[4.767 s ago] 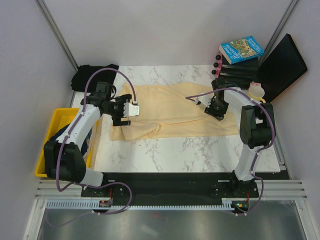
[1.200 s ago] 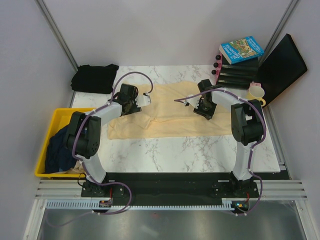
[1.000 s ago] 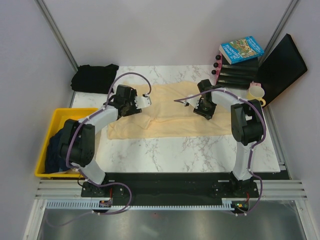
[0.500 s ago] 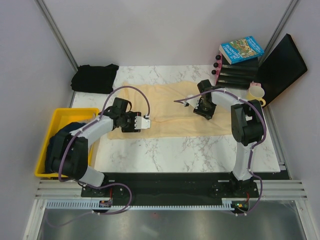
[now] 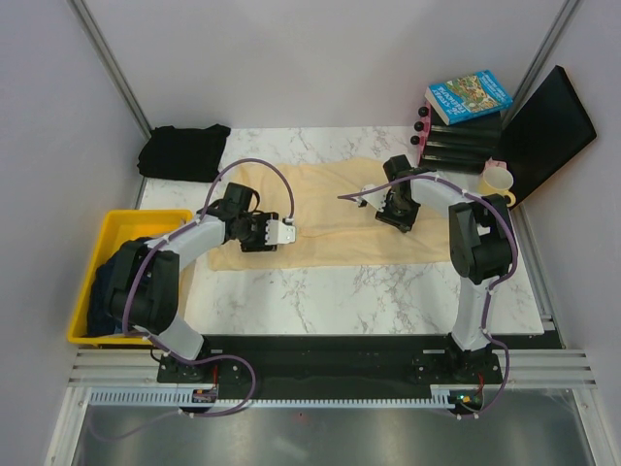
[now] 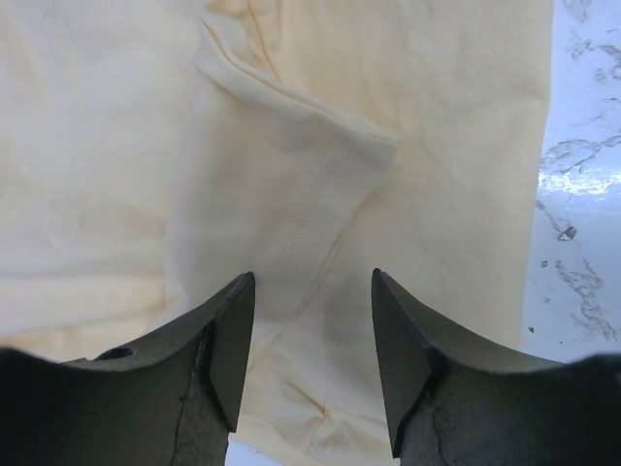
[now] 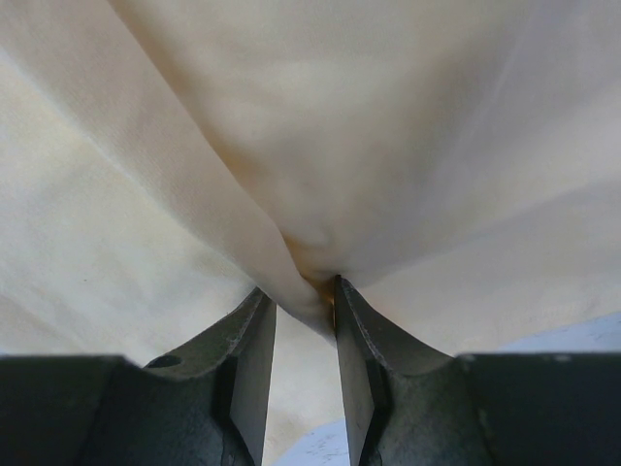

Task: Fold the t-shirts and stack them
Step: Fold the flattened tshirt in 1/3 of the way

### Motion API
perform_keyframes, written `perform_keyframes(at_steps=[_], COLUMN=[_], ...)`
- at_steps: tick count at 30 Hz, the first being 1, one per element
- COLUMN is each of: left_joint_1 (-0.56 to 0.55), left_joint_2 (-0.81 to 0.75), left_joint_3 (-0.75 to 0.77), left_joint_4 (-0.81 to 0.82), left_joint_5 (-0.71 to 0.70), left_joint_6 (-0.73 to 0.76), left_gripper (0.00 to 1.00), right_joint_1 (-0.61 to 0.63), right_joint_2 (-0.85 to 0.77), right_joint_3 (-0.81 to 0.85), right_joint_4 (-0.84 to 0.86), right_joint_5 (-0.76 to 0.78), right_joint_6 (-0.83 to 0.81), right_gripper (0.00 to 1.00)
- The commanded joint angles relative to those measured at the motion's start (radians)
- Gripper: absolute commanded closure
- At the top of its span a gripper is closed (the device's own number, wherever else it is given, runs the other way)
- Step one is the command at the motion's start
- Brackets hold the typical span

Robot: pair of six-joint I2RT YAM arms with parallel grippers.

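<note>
Right end effector [image 7: 305, 291] pinches cream t-shirt [image 7: 340, 116] — soft ridge.

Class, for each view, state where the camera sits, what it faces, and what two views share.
Top external: above and behind the bases, looking down on the white marble table; both arms show.
Left wrist: on the left gripper, facing down at the pale cream-yellow cloth t-shirt; its open fingers show.
Right wrist: on the right gripper, fingers pinching a fold of it.
Shared: all show that t-shirt.
</note>
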Motion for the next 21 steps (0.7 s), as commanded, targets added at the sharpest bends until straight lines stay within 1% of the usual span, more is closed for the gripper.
perform_keyframes(at_steps=[1,12,18,21], left_joint_1=[-0.007,-0.019,-0.023,-0.023], left_joint_2=[0.0,0.054,0.074,0.078], left_joint_3=[0.032,0.037,0.049,0.057], left_joint_4=[0.01,0.014,0.043,0.055], left_joint_5=[0.062,0.051,0.046,0.04], left_joint_6=[0.019,0.024,0.021,0.016], left_gripper=[0.42,0.42,0.45,0.49], right_joint_1=[0.015,0.014,0.014,0.015], right_joint_2=[0.01,0.021,0.02,0.017], right_joint_3=[-0.027,-0.016,-0.016,-0.019], right_joint_4=[-0.007,-0.008,-0.008,-0.01], right_joint_5=[-0.054,-0.054,-0.054,-0.052], right_joint_6=[0.019,0.016,0.022,0.024], right_gripper=[0.61,0.62,0.61,0.62])
